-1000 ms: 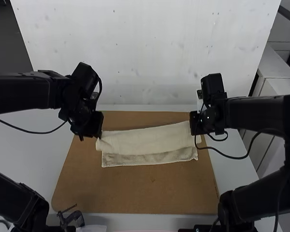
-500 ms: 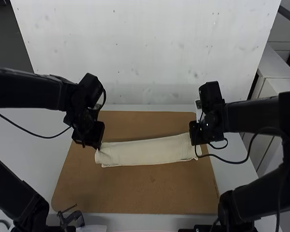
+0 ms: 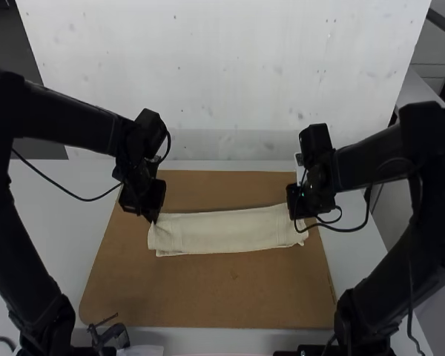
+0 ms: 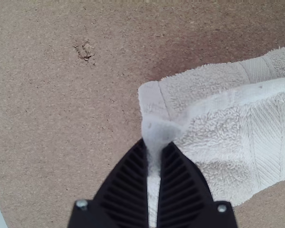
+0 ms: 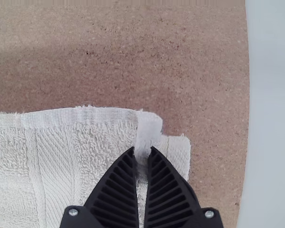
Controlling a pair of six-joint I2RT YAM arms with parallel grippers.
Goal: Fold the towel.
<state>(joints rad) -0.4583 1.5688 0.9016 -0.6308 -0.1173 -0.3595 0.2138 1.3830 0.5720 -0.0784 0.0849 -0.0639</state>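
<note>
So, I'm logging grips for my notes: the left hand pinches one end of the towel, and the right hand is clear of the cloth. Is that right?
Not quite: the right hand pinches the towel near its other end, as the right wrist view shows. The left hand does pinch one end.

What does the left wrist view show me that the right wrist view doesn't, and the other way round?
Left wrist view: the left gripper pinching one end of the towel, and a chipped spot in the brown board.
Right wrist view: the right gripper pinching the towel's other end.
Both: towel layers one over another on the board, a ribbed band across the cloth, and some pale table past the board's edge.
</note>
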